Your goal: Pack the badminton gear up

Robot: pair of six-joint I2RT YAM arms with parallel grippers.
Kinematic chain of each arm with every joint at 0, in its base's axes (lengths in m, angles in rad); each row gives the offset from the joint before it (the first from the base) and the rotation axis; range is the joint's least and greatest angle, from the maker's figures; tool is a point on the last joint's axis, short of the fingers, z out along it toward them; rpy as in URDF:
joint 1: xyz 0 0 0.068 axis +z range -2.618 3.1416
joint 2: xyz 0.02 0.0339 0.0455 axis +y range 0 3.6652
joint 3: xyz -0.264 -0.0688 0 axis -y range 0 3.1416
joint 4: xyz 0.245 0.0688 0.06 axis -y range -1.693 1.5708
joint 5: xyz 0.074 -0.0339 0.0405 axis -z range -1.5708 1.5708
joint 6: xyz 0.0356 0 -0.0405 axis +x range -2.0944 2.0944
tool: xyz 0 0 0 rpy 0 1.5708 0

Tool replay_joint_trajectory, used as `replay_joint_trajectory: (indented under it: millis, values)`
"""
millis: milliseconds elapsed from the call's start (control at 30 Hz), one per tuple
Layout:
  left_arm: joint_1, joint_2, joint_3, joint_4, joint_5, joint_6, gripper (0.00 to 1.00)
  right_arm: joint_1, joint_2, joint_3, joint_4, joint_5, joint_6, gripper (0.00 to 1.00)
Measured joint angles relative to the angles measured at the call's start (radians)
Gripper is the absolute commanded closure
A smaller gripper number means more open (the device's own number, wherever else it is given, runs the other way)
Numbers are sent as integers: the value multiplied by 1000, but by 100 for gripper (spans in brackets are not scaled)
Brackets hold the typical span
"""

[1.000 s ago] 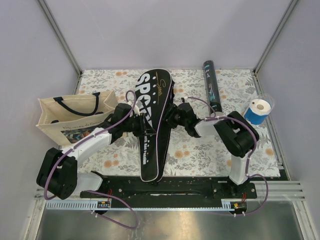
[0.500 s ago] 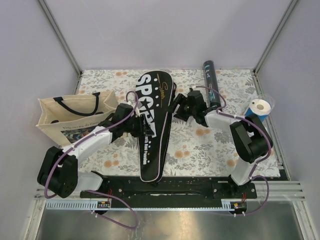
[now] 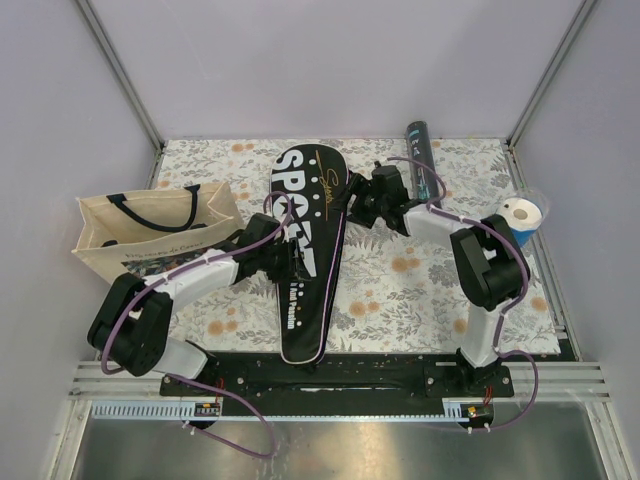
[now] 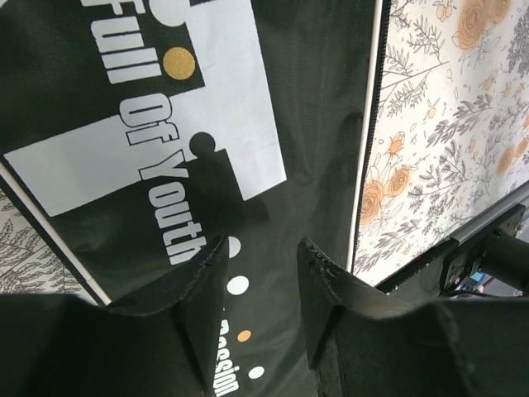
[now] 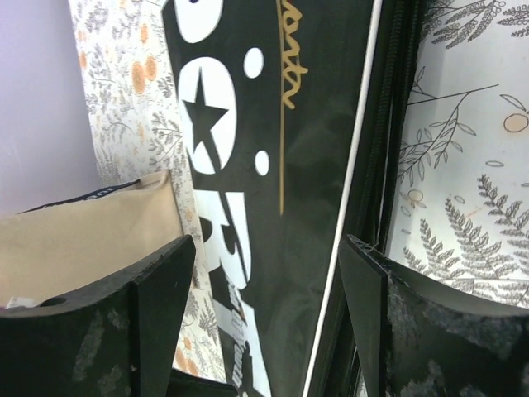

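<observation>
1. Step in hand. I judge the work to be on the black racket cover (image 3: 305, 250), lettered "SPORT", which lies flat on the table (image 3: 400, 300) with its wide head at the far end and its narrow handle end toward the arm bases. Neither racket nor shuttlecocks are in view, and I cannot tell whether they are inside the cover.

2. Left claw (image 4: 260, 248). It stands over the cover's narrow middle, above the white print. The gap is narrow and nothing sits between the fingers.

3. Right claw (image 5: 269, 240). It stands over the right edge of the cover's head, its jaws spread wide and empty. The white piping and the zip track run between its fingers. I cannot tell whether the zip is closed.

4. Other items. The black tube (image 3: 425, 175) lies to the right of the cover's head, apart from it. The tote bag (image 3: 150, 235) stands to the cover's left.

5. Next move. I judge that one claw must pin the cover flat while the other settles onto the zip edge. Alignment along the piping matters, since the fabric is slack and could bunch.
</observation>
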Motion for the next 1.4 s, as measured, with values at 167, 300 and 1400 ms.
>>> replay_joint_trajectory:
  millis: [167,300,1400]
  values:
    - [0,19,-5,31,-10,-16,58,0,80,36,-39,2,-10,19]
    - [-2,38,-17,48,-17,-30,58,0,100,33,-94,13,-18,18]
    - [-27,26,171,-61,-106,-27,51,-18,71,38,-63,-155,-95,100]
